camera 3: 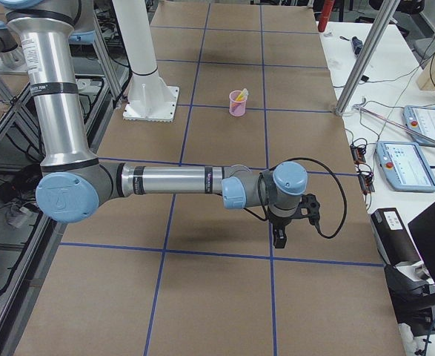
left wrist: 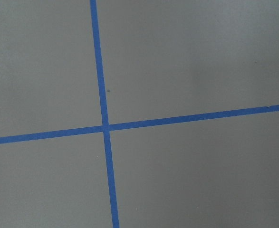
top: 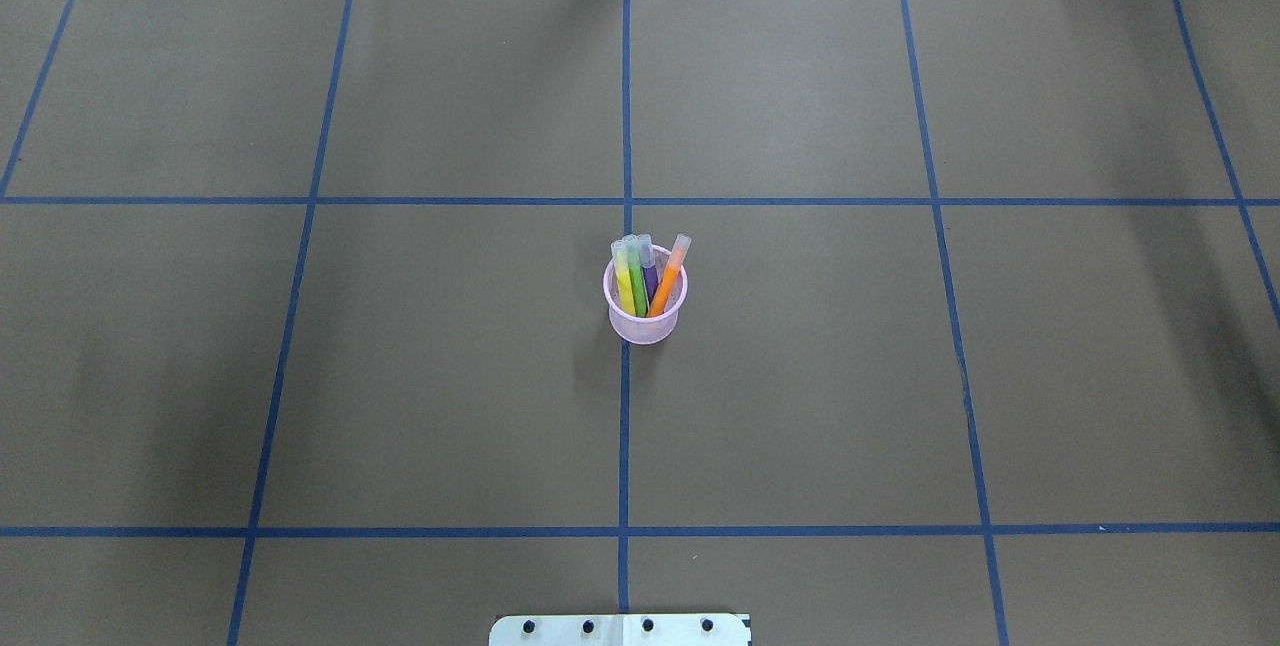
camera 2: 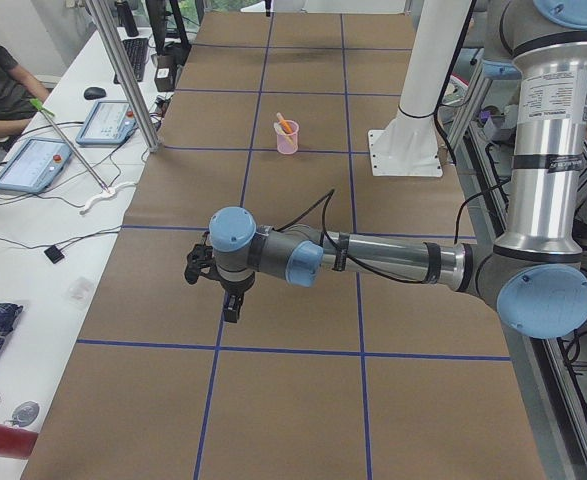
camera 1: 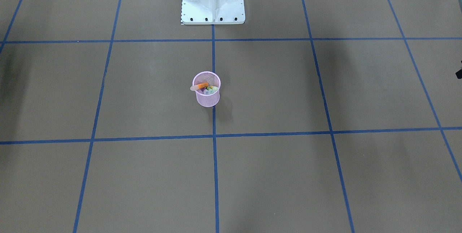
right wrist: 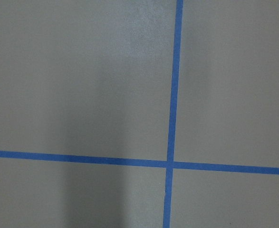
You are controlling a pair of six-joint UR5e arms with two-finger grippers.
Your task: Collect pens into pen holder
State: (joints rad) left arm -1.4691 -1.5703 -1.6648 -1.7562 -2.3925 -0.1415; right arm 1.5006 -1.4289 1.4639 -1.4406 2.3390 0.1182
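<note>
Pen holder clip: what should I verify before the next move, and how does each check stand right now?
1. Pens in the pen holder: ok; orange, purple, green and yellow ones stand inside.
2. Pen holder upright: ok.
3. Stray pens on the table: ok; none shows in the overhead view.
4. Left gripper clear of the holder: ok; it hangs far from it.
5. Right gripper clear of the holder: ok; also far off.
6. Grippers open or shut: cannot tell; they show in side views only.
</note>
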